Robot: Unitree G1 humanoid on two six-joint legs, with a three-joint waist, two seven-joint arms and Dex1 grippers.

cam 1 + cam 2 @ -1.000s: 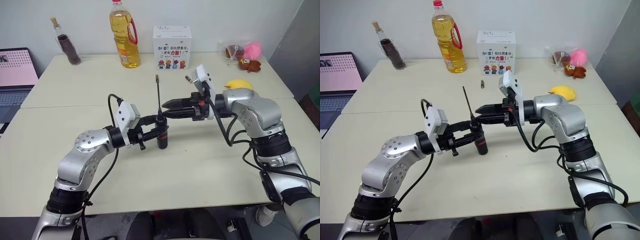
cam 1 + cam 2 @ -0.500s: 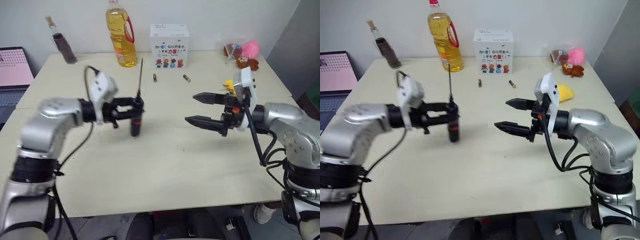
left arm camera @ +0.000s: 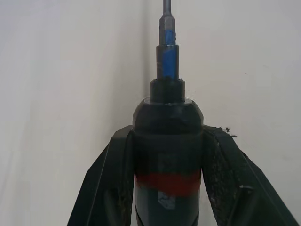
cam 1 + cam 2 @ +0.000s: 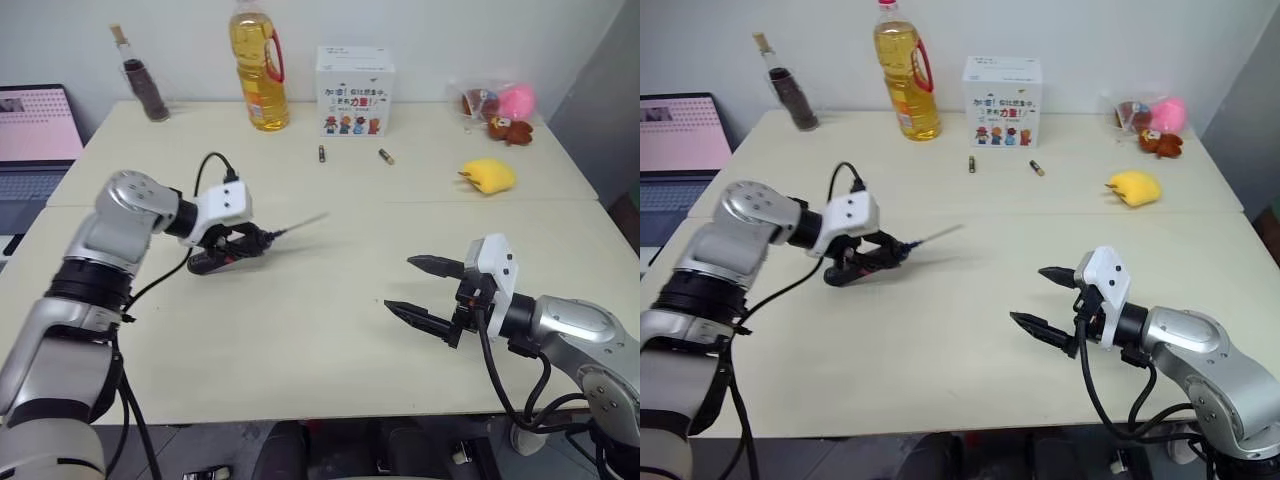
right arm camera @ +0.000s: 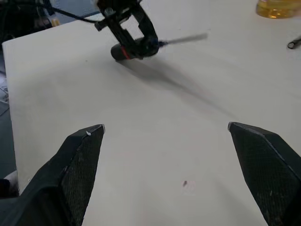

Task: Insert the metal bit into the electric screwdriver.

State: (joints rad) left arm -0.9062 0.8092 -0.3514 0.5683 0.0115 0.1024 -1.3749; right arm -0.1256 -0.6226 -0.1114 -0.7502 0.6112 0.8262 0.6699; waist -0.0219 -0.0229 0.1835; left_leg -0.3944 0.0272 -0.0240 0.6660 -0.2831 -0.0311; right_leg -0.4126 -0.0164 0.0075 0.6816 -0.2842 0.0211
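Left hand (image 4: 243, 243), two black fingers closed around the dark grey pen-shaped electric screwdriver (image 4: 215, 257) just ahead of its red band, holds the tool low over the pale counter (image 4: 330, 330), tilted close to level with its rear end at or near the surface. Gripping that far forward leaves the blue tip free, and the thin silver-grey metal bit (image 4: 300, 222) already sits in it, sticking out towards the middle of the counter. By that, the insertion looks done, and this hand seems to be laying the tool down.

Right hand (image 4: 424, 286) hangs open and empty over the near right part of the counter, its fingers spread wide and pointing towards the screwdriver. Tool and bit lie well apart from it, ahead and to its left, with bare counter between. Two small stubby batteries (image 4: 321, 153) lie farther back, near a white printed box (image 4: 355, 77), out of the way of both hands.
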